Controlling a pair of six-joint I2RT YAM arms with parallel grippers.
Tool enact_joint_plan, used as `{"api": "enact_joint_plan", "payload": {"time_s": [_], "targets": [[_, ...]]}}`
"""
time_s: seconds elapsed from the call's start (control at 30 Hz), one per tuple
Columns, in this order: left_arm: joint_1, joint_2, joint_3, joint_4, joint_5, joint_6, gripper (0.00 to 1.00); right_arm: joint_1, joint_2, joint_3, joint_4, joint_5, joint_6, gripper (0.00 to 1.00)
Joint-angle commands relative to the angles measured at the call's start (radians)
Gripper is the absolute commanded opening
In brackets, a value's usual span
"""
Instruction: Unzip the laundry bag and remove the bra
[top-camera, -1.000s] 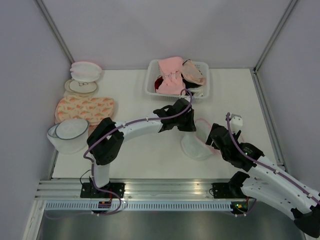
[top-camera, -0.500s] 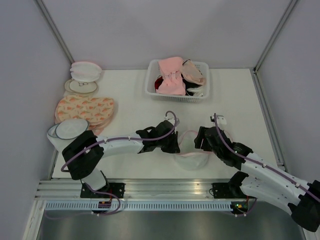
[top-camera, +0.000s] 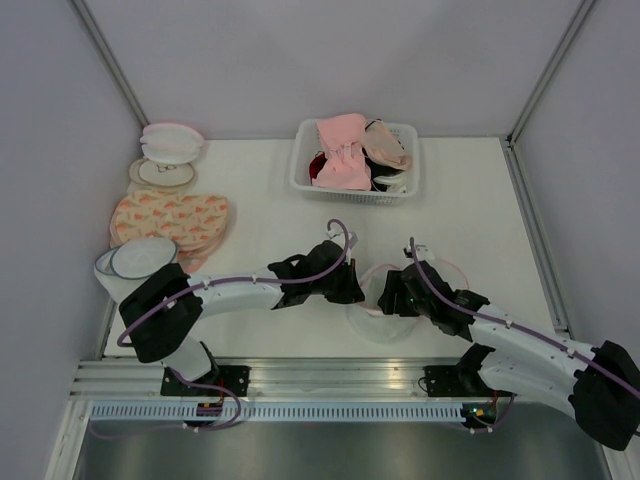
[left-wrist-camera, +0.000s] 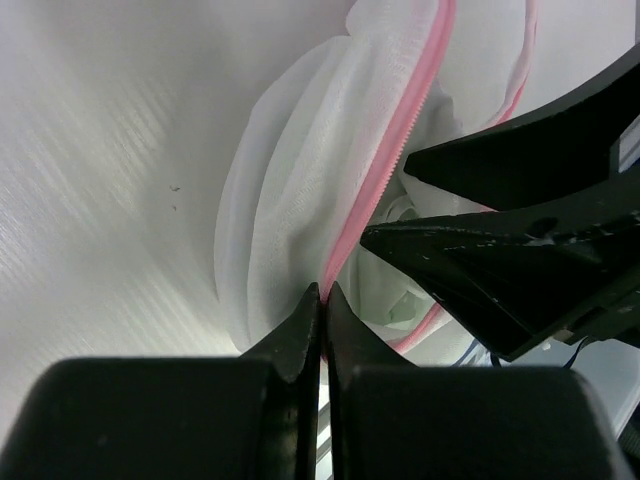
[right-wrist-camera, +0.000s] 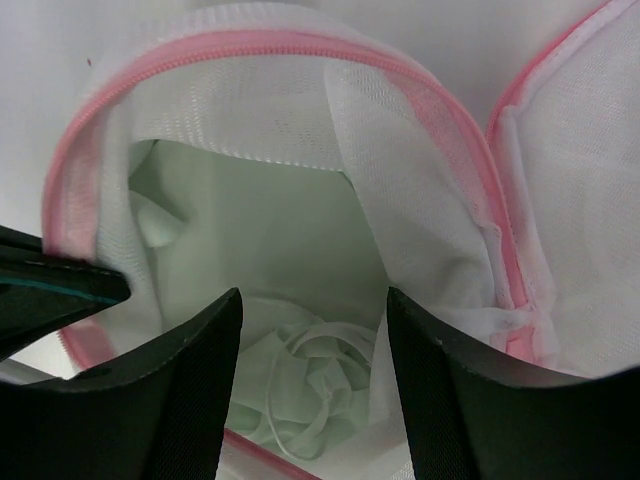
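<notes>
The laundry bag (top-camera: 372, 318), white mesh with pink zipper trim, lies open at the table's near middle. My left gripper (top-camera: 352, 290) is shut on its pink rim (left-wrist-camera: 345, 235), jaws pinched together (left-wrist-camera: 322, 292) on the trim's lower end. The bag's second half (right-wrist-camera: 580, 200) hangs open to the right. Inside the held half lies the bra (right-wrist-camera: 300, 370), pale mint-green, crumpled with thin straps. My right gripper (right-wrist-camera: 313, 293) is open, its fingers straddling the bag's mouth just above the bra and touching nothing. Its black fingers (left-wrist-camera: 500, 250) also show in the left wrist view.
A white basket (top-camera: 305, 180) of pink and beige bras stands at the back centre. Flat orange-patterned bags (top-camera: 170, 220), a white mesh dome with a dark rim (top-camera: 140, 265) and round white cases (top-camera: 170, 140) line the left wall. Walls enclose three sides.
My left gripper pulled the bag rim from the table's middle toward the near edge. My right gripper moved left to the bag's open mouth, and its fingers narrowed a little.
</notes>
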Motion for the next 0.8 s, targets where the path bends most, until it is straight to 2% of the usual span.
{"api": "enact_joint_plan", "payload": {"time_s": [0.0,0.23,0.33,0.37,0.43,0.53,0.77], "targets": [[-0.007,-0.036,-0.013,0.059,-0.016,-0.037,0.02,0.005,0.047,-0.011,0.004,-0.011,0.006,0.65],[-0.007,-0.020,-0.024,0.079,-0.007,-0.056,0.02,0.036,0.197,-0.037,0.143,-0.007,0.033,0.62],[-0.006,-0.013,-0.039,0.102,0.001,-0.065,0.02,0.059,0.250,-0.038,0.186,-0.007,0.036,0.40],[-0.006,-0.010,-0.045,0.106,0.004,-0.066,0.02,0.064,0.251,-0.037,0.187,-0.001,0.037,0.19],[-0.006,-0.005,-0.054,0.117,0.008,-0.073,0.02,0.077,0.239,-0.029,0.174,0.017,0.040,0.01],[-0.007,-0.008,-0.067,0.121,0.010,-0.076,0.02,0.082,0.178,-0.020,0.129,0.035,0.035,0.00],[-0.006,-0.034,-0.091,0.114,-0.008,-0.073,0.02,0.082,-0.115,0.032,-0.016,0.042,-0.005,0.00]]}}
